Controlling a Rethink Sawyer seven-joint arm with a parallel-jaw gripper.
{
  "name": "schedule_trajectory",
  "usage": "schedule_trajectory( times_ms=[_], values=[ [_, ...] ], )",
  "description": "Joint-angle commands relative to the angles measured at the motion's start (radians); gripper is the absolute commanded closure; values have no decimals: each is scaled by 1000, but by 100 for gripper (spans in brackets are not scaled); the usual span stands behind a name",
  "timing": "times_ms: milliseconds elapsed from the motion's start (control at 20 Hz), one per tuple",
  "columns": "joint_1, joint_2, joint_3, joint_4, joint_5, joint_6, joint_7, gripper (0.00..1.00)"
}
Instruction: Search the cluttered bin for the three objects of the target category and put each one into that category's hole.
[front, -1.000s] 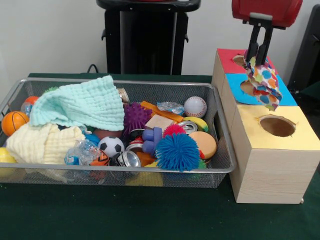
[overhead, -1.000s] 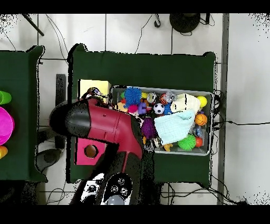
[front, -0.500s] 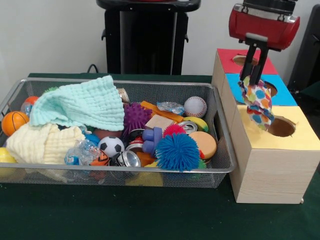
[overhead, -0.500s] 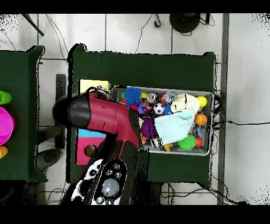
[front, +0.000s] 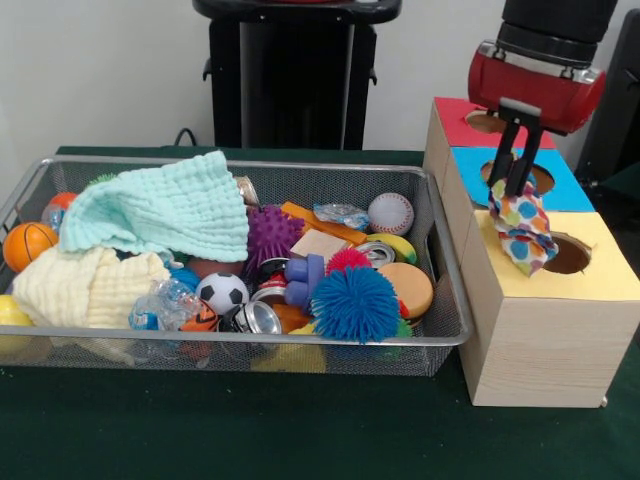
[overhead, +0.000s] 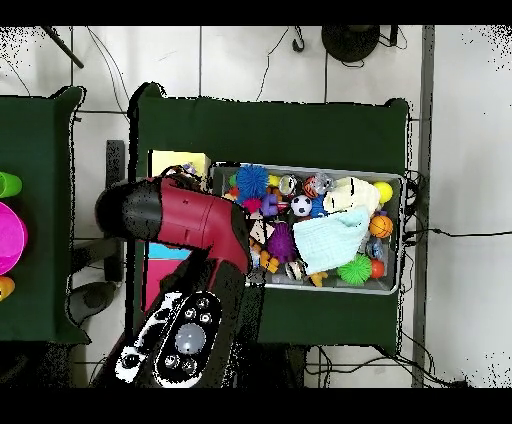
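From the front, the black gripper (front: 514, 178) is pinching a spotty, many-coloured cloth (front: 522, 226), which hangs over the wooden box's yellow top (front: 560, 285), just beside its round hole (front: 570, 254). From above, the red arm (overhead: 185, 218) covers the box, next to the wire bin (overhead: 392, 182).

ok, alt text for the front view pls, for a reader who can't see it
The robot's hand holds a polka-dot cloth hanging over the yellow hole of a wooden box with red, blue and yellow tops. Beside the box, a wire mesh bin is crowded with balls, cans and cloths, including a mint cloth.
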Motion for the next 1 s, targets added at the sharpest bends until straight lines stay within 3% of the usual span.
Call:
schedule_trajectory(
  times_ms=[50, 300, 1000],
  values=[
    [8, 42, 55, 23, 62, -45, 292, 100],
    [28, 68, 67, -1, 90, -55, 320, 100],
    [75, 248, -30, -210, 159, -45, 441, 100]
  ],
)
